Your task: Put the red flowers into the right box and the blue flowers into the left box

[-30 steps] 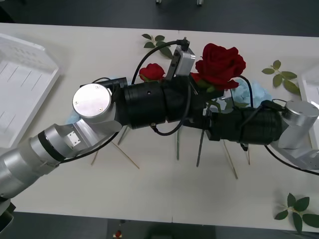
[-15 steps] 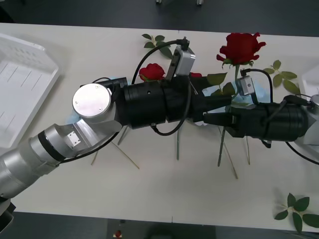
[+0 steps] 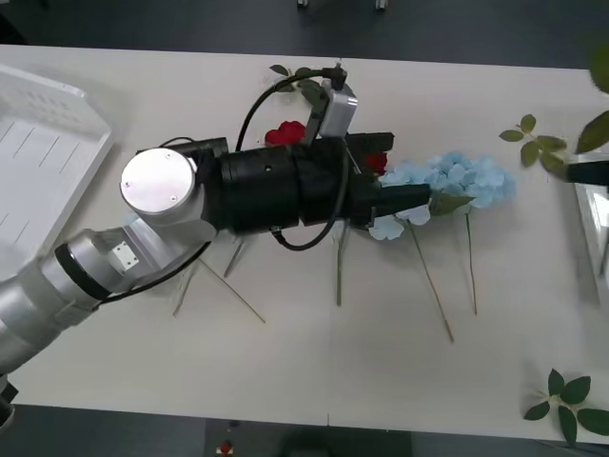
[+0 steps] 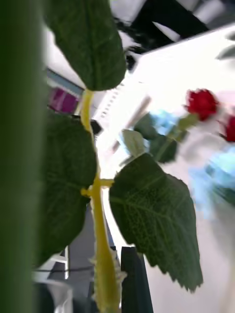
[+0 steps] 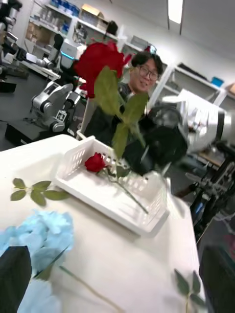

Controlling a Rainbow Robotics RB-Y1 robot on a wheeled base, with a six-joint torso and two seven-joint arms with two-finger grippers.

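Across the middle of the white counter [image 3: 314, 371], the left arm reaches over the loose stems, and the left hand [image 3: 407, 171] hovers just above the blue flowers [image 3: 457, 181] with its two black fingers spread wide and holding nothing. The pale-blue clusters lie on the counter with their thin stems trailing toward the near edge. Two red roses [image 3: 285, 133] lie partly hidden under that arm, beside the blue heads. At the far right edge of the counter, the right hand [image 5: 154, 149] is closed on the stem of a red rose [image 5: 100, 61], holding it upright over the right box [image 5: 73, 168], bloom on top and leaves hanging close to the wrist camera. The hand is blurred in the left wrist view. Another rose [image 5: 95, 162] already lies inside this box, bloom near one end and stem slanting across the floor. The left box [image 3: 38, 162] sits at the counter's left edge, well apart from both hands. Small leaf sprigs [image 3: 533, 133] lie on the counter near the right box and at the near right corner.
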